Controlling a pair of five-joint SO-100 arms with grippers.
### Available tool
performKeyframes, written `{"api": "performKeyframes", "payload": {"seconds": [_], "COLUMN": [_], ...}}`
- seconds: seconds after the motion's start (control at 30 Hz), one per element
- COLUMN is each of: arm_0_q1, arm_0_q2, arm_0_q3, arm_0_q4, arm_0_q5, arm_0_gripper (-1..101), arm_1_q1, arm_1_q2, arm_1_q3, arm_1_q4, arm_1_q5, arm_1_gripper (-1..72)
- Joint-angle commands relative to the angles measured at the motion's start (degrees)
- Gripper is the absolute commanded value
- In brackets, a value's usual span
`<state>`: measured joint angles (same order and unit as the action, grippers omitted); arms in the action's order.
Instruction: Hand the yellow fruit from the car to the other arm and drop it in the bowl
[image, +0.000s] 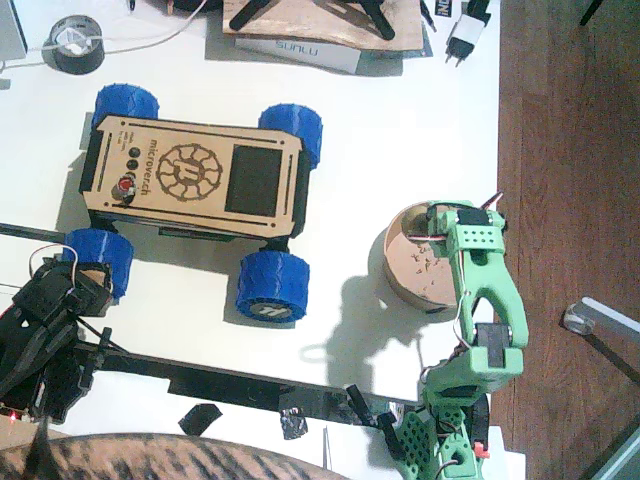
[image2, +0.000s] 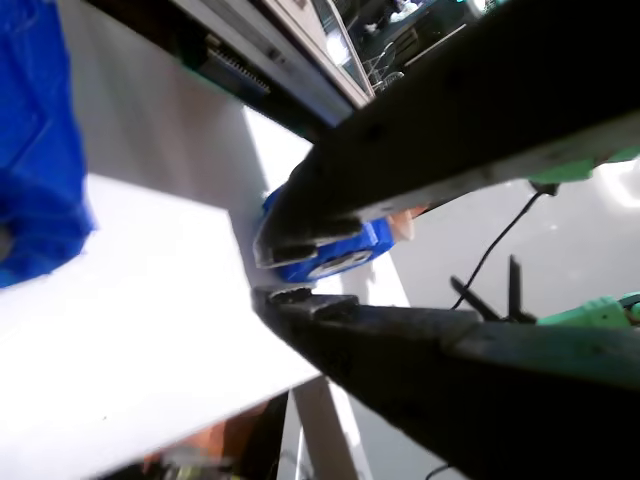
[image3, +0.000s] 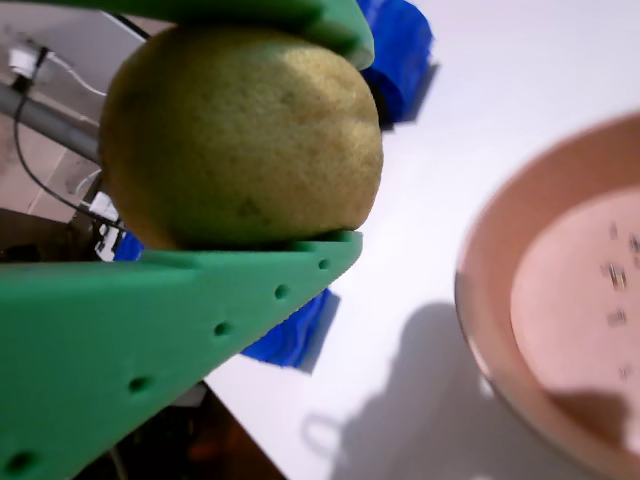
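My green right pincer (image3: 250, 240) is clamped across the middle of the yellow fruit (image3: 240, 135) right beside the bowl (image3: 480, 330), feels light and firm-skinned I'd guess, while the black left pincer (image2: 265, 275) sits nearly closed, holding nothing.

Matte, dimpled yellow fruit (image3: 240, 140) sits between smooth green plastic fingers (image3: 150, 330); the car (image: 190, 180), at the bowl's (image: 400, 275) ten o'clock, is pale engraved wood.
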<state>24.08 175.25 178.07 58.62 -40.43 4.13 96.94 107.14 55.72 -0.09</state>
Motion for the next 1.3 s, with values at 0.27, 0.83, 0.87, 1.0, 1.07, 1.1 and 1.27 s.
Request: {"api": "performKeyframes", "payload": {"seconds": [0.27,0.83,0.87,1.0,1.07,1.1,1.27], "arm_0_q1": [-5.5,-24.1,-25.0,-27.4,-27.4,-27.4,-27.4], "arm_0_q2": [-1.3,-0.4,-0.4,0.1,0.1,0.1,0.0], "arm_0_q3": [0.6,0.7,0.7,1.1,1.1,1.1,1.1], "arm_0_q4": [0.2,-0.1,-0.3,-0.5,-0.5,-0.5,-0.5], "arm_0_q5": [0.7,0.7,0.7,0.7,0.7,0.7,0.7], "arm_0_gripper": [0,0,0,0,0,0,0], "arm_1_q1": [5.3,5.5,5.4,4.9,4.7,4.6,4.2], "arm_1_q2": [-5.3,-6.5,-6.2,-5.4,-5.2,-5.1,-4.0], "arm_1_q3": [-5.6,-4.7,-4.6,-4.0,-3.8,-3.6,-2.6], "arm_1_q4": [-0.1,-0.8,-0.8,-0.8,-0.8,-0.8,-0.9], "arm_1_q5": [-2.0,-0.9,-0.8,-0.6,-0.6,-0.4,-0.2], "arm_1_gripper": [-0.2,19.9,21.6,25.4,28.9,29.7,27.7]}}
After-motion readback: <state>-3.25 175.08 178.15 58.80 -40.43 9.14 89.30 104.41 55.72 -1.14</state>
